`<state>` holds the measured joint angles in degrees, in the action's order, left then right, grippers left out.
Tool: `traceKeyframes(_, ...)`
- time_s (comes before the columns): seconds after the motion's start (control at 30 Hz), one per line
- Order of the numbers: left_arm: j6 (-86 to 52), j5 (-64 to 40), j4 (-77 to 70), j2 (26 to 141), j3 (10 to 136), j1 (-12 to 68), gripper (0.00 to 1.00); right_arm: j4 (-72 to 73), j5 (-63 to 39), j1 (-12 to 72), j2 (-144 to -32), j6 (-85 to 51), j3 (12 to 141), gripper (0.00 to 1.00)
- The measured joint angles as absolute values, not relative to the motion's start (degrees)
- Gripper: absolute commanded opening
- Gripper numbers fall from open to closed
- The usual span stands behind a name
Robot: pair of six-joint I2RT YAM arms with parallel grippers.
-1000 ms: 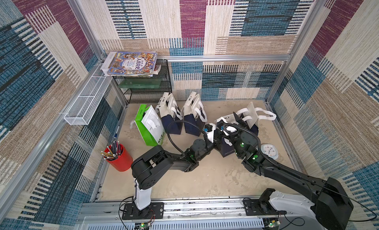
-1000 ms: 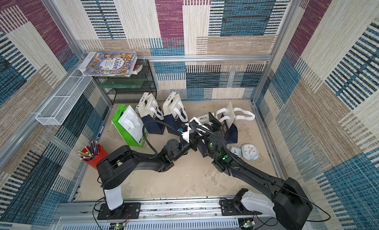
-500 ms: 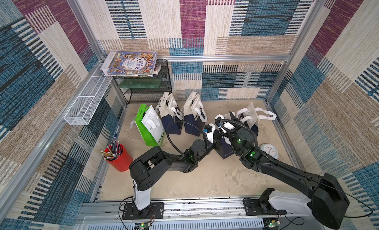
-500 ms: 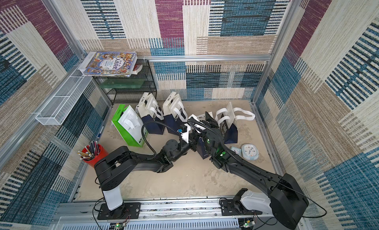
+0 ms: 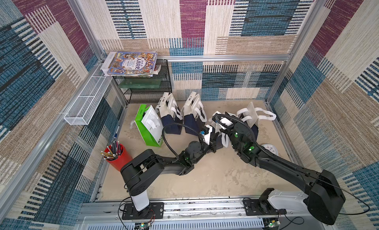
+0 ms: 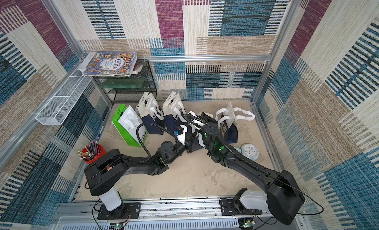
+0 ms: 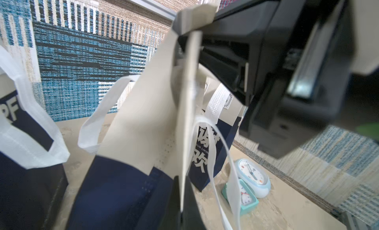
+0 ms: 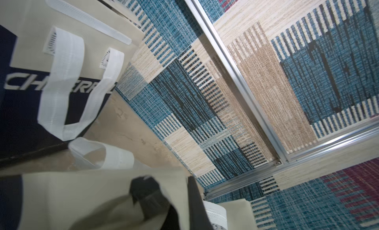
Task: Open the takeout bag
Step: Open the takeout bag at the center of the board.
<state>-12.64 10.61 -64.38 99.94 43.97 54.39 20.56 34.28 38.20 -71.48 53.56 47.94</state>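
The takeout bag (image 5: 219,144), cream above and navy below, stands mid-table between both arms in both top views. My left gripper (image 5: 213,141) is shut on the vertical edge of its cream panel; in the left wrist view that edge (image 7: 185,136) runs down between my dark fingers (image 7: 174,206). My right gripper (image 5: 223,128) is shut on the bag's top rim. The right wrist view shows the cream fabric (image 8: 82,194) pinched between its two black fingers (image 8: 194,200). In the left wrist view the right gripper (image 7: 205,27) clamps the rim corner. A white handle (image 7: 96,120) hangs loose.
Several similar navy-and-cream bags (image 5: 174,116) and a green-and-white bag (image 5: 148,126) stand behind and to the left. Another bag (image 5: 252,118) stands at the right. Two small clocks (image 6: 249,152) lie beside the right arm. A red pencil cup (image 5: 117,157) and a wire shelf with books (image 5: 141,83) are at the left.
My right gripper has gone from open to shut on the bag's top rim, shifting slightly forward. My left gripper has stayed shut on the panel edge.
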Motion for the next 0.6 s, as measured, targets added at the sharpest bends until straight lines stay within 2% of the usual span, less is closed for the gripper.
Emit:
traceKeyframes(0.17,-10.2,12.8,-63.1,98.6,42.7,54.4,0.00,14.4,36.7,39.5,-72.3,59.8,51.6,0.02)
traceKeyframes(0.27,-9.7,13.8,-62.8,98.6,42.5,54.1,0.00,11.2,37.8,40.7,-73.1,62.5,53.2,0.33)
traceKeyframes(0.33,-9.7,14.8,-62.4,98.7,42.5,54.0,0.00,10.0,38.9,41.2,-73.6,63.9,54.3,0.63)
traceKeyframes(0.37,-9.7,14.9,-62.1,98.8,42.7,54.0,0.00,9.3,39.3,41.3,-73.6,63.9,55.0,0.69)
traceKeyframes(0.47,-10.2,16.4,-60.7,99.1,43.8,53.8,0.00,5.9,39.9,41.4,-74.0,60.2,59.1,0.83)
traceKeyframes(0.6,-10.9,17.4,-60.6,100.2,44.9,53.8,0.00,-0.3,40.1,38.9,-74.3,46.6,67.8,0.84)
